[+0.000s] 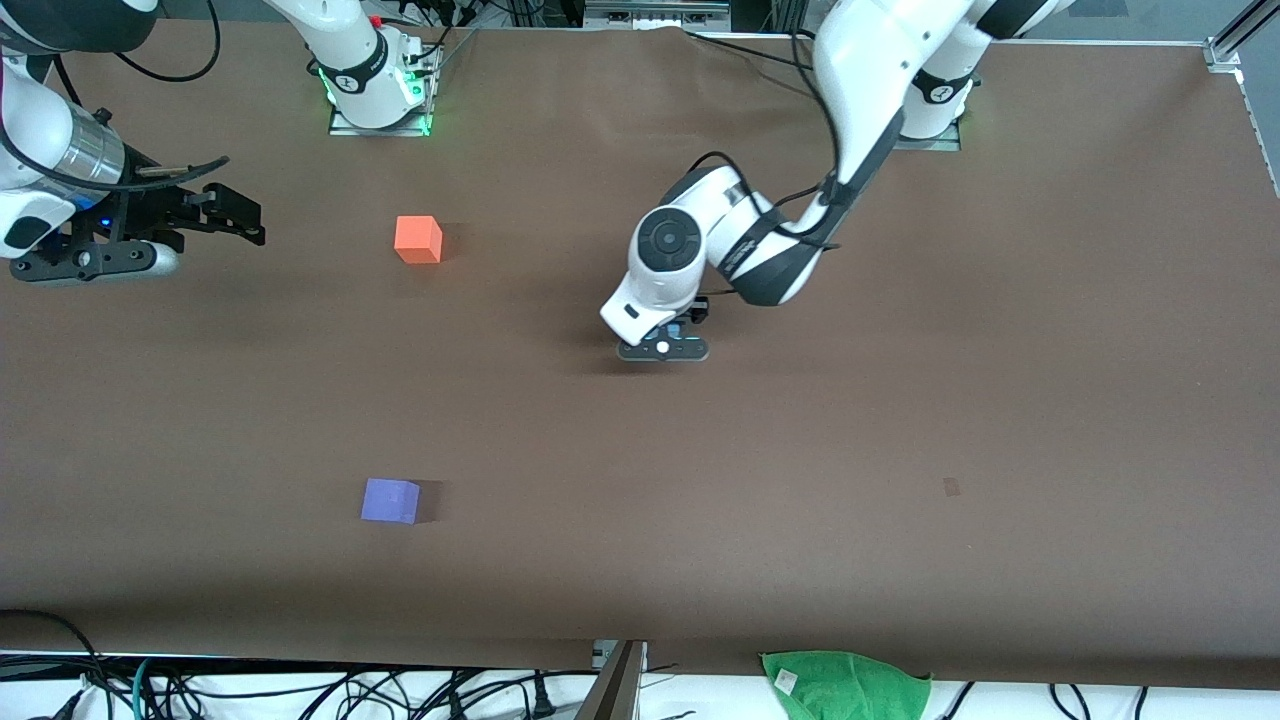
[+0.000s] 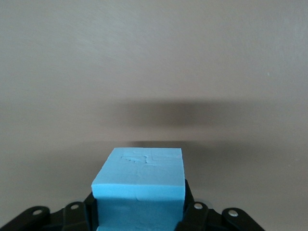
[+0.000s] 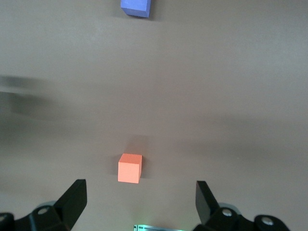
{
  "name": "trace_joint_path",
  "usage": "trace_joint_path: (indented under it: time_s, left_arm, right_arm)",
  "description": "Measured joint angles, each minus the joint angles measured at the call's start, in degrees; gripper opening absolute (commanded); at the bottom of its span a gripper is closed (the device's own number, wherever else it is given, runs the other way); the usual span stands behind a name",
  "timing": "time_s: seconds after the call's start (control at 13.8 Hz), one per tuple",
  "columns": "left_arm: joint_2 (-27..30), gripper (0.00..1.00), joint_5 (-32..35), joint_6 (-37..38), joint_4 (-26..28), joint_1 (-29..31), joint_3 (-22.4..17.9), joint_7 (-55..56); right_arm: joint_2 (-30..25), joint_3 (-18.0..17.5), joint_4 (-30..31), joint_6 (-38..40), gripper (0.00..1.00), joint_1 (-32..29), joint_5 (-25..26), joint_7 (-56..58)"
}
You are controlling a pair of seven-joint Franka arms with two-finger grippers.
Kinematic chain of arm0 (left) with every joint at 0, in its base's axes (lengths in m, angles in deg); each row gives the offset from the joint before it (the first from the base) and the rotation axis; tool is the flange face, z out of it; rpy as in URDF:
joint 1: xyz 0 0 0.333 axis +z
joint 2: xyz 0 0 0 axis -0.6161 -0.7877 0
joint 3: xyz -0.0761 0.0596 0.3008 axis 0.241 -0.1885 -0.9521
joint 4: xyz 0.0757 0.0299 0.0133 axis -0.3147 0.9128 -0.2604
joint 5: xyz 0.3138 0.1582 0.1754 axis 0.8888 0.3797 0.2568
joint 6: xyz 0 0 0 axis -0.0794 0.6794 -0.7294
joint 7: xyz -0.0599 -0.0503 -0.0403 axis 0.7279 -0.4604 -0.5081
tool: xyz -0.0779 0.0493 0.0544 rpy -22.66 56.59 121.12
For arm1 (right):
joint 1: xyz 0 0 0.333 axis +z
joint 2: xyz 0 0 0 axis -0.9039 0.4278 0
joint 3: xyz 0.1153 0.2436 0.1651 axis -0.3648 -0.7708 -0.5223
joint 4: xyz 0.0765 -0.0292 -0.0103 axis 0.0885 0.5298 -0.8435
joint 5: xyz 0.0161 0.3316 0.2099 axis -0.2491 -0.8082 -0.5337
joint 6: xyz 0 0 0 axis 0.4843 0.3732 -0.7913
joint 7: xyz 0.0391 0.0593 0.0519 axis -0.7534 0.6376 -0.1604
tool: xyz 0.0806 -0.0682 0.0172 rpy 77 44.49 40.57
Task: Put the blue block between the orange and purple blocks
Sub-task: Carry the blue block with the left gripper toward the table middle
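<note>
My left gripper (image 1: 664,345) is shut on the blue block (image 2: 139,175), a light sky-blue cube that fills the space between its black fingers (image 2: 192,211). It holds the block low over the middle of the table. The orange block (image 1: 418,240) sits toward the right arm's end, also in the right wrist view (image 3: 130,168). The purple block (image 1: 390,500) lies nearer the front camera, roughly in line with the orange one, and shows in the right wrist view (image 3: 135,7). My right gripper (image 1: 235,218) waits open and empty at the right arm's end, its fingers wide apart (image 3: 139,197).
A green cloth (image 1: 845,685) lies off the brown table's front edge, with cables along that edge. The arm bases stand along the edge farthest from the front camera. A small dark mark (image 1: 951,487) is on the table toward the left arm's end.
</note>
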Motion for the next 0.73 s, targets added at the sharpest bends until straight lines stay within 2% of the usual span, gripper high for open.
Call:
trace_joint_path:
  time_s: [0.07, 0.15, 0.58, 0.73]
  left_arm:
    - [-1.22, 0.78, 0.00, -0.81, -0.38, -0.68, -0.11, 0.00]
    - [-1.93, 1.00, 0.00, -1.25, -0.56, -1.06, -0.21, 0.01]
    - [-1.74, 1.00, 0.00, -0.53, -2.64, -0.98, -0.86, 0.01]
    - [1.39, 1.00, 0.01, 5.30, -4.18, 0.47, -1.23, -0.08]
  right_arm:
    - [0.16, 0.00, 0.10, -0.25, 1.00, 0.00, 0.00, 0.00]
    - [0.35, 0.00, 0.19, -0.48, 1.00, 0.00, 0.00, 0.00]
    - [0.61, -0.01, 0.57, -1.06, 1.00, 0.00, -0.02, 0.00]
    - [1.21, -0.32, 0.82, -2.74, 1.00, 0.10, -0.31, -0.01]
